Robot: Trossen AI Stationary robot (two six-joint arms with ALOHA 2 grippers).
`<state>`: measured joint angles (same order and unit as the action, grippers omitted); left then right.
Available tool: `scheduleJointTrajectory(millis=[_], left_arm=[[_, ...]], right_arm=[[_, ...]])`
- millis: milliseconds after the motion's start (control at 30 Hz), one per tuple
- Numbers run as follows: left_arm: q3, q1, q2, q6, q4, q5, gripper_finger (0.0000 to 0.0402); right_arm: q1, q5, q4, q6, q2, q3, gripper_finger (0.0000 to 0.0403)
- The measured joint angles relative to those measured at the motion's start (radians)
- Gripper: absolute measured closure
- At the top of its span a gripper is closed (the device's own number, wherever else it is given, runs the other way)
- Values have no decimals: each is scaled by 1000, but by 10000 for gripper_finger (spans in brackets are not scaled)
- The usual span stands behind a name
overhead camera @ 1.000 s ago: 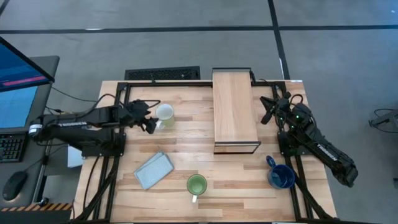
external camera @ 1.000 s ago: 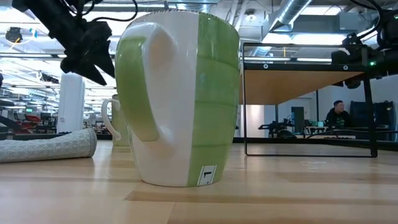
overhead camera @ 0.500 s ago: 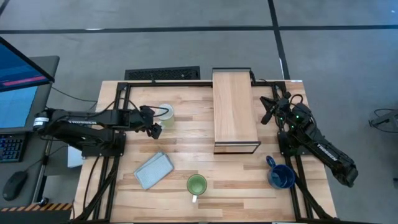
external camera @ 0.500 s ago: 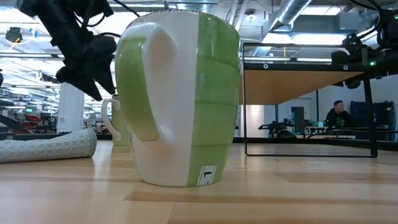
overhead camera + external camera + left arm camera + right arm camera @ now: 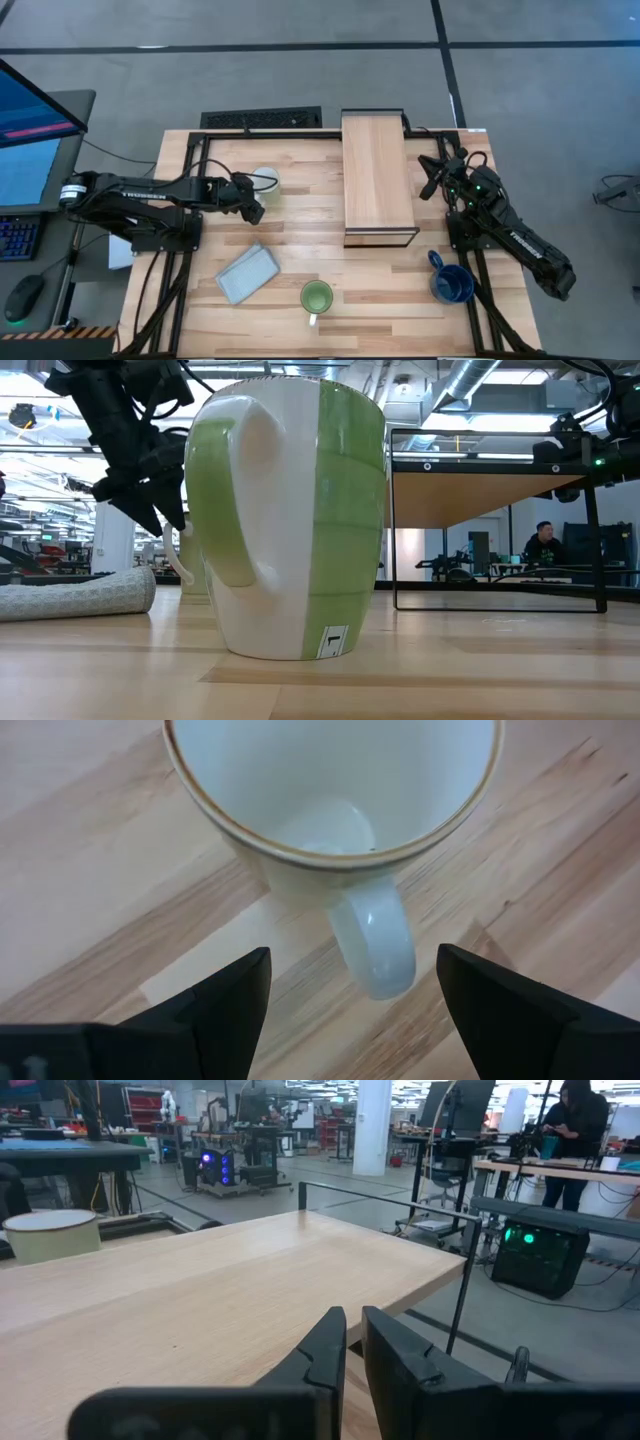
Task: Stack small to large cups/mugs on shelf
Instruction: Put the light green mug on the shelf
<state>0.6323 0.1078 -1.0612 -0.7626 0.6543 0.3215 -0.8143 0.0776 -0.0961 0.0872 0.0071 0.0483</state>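
While my left end effector (image 5: 250, 208) hangs released at the white mug's (image 5: 265, 181) seven o'clock, handle (image 5: 375, 948) between its fingers only in the wrist view, bare counter (image 5: 300, 235) lies toward the shelf (image 5: 377, 175). Right end effector (image 5: 432, 180), clenched, waits at its three o'clock edge.

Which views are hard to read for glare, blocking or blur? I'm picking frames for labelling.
Low view: the green mug fills the middle and hides part of the table, and the bright hall behind leaves the left gripper a dark silhouette. Left wrist view: a soft highlight on the white mug handle, dark fingers slightly blurred. High view: even light, short shadows beside the shelf.
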Motion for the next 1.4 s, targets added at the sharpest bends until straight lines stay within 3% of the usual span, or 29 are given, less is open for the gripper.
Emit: scheduleJointTrajectory(millis=[633, 1400], left_arm=[[0, 21, 0, 191, -91, 32, 125], [0, 23, 0, 179, -93, 38, 125]], right_arm=[[0, 0, 0, 0, 0, 0, 343], [0, 0, 0, 0, 0, 0, 343]])
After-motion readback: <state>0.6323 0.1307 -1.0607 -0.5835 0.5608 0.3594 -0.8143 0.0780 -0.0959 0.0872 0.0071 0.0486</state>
